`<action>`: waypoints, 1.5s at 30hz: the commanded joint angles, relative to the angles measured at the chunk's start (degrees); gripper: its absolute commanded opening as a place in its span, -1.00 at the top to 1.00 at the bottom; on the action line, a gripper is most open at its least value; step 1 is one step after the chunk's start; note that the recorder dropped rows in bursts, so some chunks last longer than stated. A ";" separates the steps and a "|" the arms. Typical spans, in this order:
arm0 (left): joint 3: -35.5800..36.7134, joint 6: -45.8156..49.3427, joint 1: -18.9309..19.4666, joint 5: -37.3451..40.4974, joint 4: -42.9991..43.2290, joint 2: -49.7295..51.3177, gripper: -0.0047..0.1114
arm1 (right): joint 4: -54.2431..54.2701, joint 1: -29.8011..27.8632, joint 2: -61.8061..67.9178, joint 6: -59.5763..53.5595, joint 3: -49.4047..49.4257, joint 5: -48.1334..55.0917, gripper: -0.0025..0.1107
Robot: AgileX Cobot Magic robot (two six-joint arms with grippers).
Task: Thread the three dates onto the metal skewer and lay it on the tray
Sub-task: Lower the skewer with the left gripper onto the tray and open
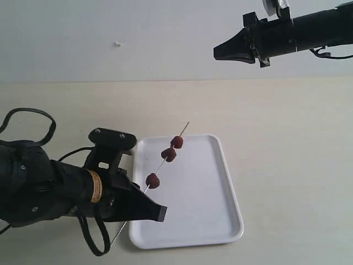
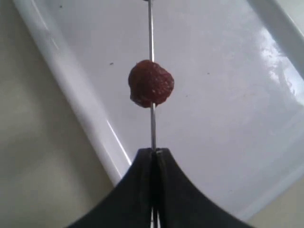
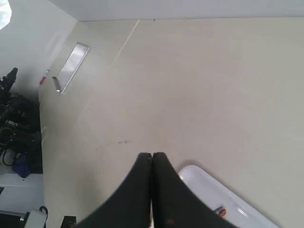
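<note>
Over the tray (image 1: 220, 221), three dates (image 1: 169, 154) are sitting threaded on the metal skewer (image 1: 161, 167): threading done. I am clamping the skewer in my left gripper (image 2: 154, 153); laying down outstanding. My right gripper (image 1: 218, 53) is hanging closed, empty, well apart

Bright, even, diffuse light; shadows faint, soft-edged; white glare streaks on the tray (image 2: 223, 123) in left wrist view; left gripper (image 2: 154, 154) near the lens, blurred at its edges; exterior view slightly grainy.
</note>
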 commanded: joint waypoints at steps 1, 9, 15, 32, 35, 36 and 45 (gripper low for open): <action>0.23 -2.33 -0.02 -1.16 -0.17 0.75 0.92 | -0.05 -0.24 -0.08 -0.26 -0.03 0.14 0.96; -4.22 -2.73 -0.02 5.59 -0.17 3.37 0.92 | -0.17 -0.24 -0.08 -0.23 -0.03 0.14 0.96; -6.28 -1.33 -0.02 7.37 -0.17 4.27 0.91 | -0.14 -0.24 -0.08 -0.65 -0.03 0.14 0.96; -6.39 0.44 -0.02 9.37 0.36 3.10 0.26 | 0.13 -0.24 -0.08 -0.66 -0.03 0.14 0.96; -6.39 0.44 0.09 10.74 2.57 0.66 0.24 | 0.10 -0.24 -0.08 -0.77 -0.03 0.14 0.96; -6.39 0.44 0.09 11.25 2.91 -0.18 0.24 | 0.10 -0.24 -0.08 -0.77 -0.03 0.14 0.96; -5.45 0.25 0.09 15.97 7.94 -10.81 0.30 | -6.09 -0.24 -6.44 -0.45 0.11 0.14 0.96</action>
